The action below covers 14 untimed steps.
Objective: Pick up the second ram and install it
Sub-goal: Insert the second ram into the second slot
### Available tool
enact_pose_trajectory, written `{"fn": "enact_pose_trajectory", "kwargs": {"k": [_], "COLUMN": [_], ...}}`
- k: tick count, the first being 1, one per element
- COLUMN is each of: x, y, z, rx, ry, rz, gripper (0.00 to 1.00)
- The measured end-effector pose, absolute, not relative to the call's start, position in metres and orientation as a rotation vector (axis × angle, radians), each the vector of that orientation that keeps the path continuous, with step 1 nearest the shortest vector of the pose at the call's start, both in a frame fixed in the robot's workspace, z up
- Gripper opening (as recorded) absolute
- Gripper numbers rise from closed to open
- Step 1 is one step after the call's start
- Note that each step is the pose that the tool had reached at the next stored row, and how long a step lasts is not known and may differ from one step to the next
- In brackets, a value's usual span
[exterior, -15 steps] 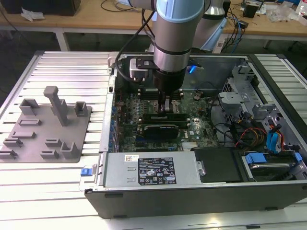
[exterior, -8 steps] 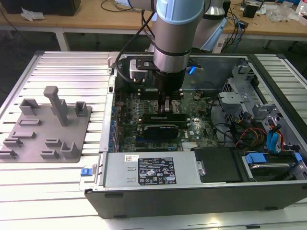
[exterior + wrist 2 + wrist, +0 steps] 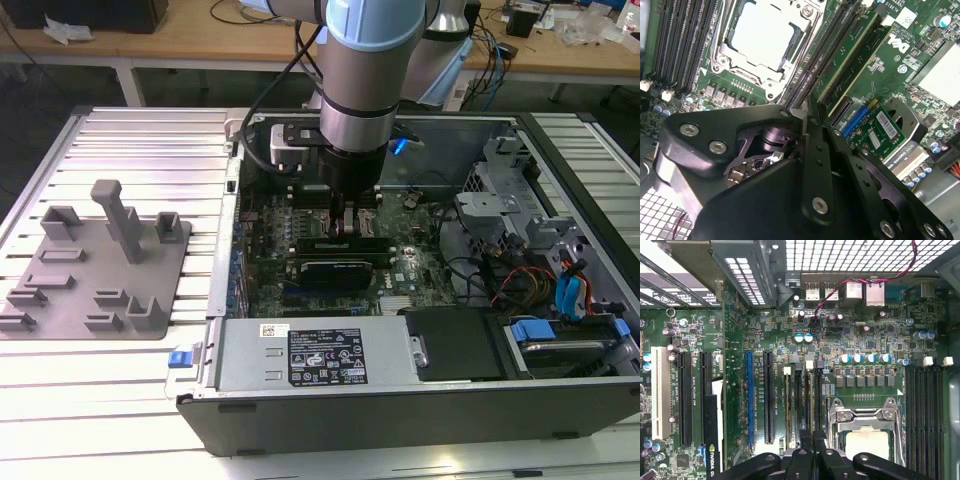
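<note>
Deep inside the open computer case, at the exterior view's right, the fingers sit closed to a sliver over the memory slots beside the processor socket. Whether they pinch the second ram I cannot tell. One green stick stands seated just beside them.

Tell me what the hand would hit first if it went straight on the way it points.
Most likely the black memory slots on the motherboard, next to the processor socket: the hand hangs right over them. The gap left is hard to judge.
</note>
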<state>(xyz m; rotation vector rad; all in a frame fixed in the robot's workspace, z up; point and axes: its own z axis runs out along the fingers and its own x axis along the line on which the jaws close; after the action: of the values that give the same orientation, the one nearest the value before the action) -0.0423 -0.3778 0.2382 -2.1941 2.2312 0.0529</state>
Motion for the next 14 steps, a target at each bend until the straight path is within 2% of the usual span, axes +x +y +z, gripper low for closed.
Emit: {"fn": "enact_pose_trajectory", "kwargs": {"k": [14], "x": [-0.0423], "y": [-0.3779], "z": [0.2352], "rx": [-2.192], "ry": [2.229], "rz": [0.058], "gripper": [0.09]}}
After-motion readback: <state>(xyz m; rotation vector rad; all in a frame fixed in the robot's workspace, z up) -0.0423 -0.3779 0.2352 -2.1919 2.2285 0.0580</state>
